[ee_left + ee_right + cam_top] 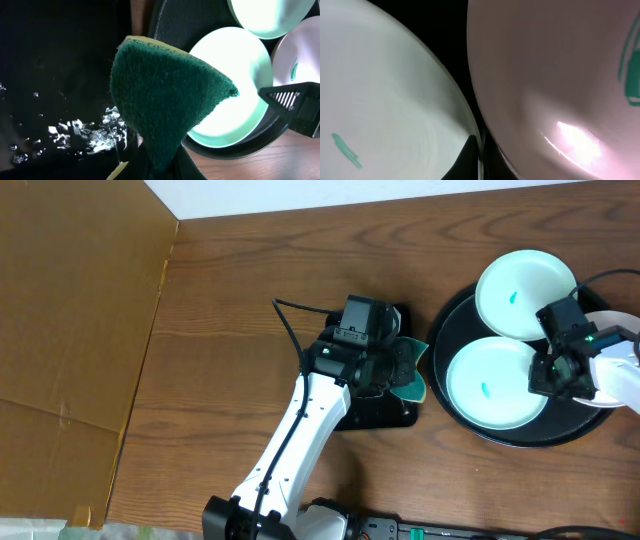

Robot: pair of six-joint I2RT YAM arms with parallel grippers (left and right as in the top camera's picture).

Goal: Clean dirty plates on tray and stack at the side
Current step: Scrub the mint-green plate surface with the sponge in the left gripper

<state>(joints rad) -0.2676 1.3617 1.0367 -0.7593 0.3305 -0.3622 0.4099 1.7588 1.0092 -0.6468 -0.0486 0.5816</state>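
Observation:
The round black tray holds two pale mint plates, each with a teal smear: a near one and a far one. A white plate with a teal mark lies beside them, mostly hidden under my right arm in the overhead view. My right gripper is shut on the near mint plate's rim, with a finger on each side. My left gripper is shut on a green sponge, held above the small tray, left of the round tray.
A small black rectangular tray with water droplets lies under my left gripper. A brown cardboard sheet covers the table's left side. A black cable runs along the left arm.

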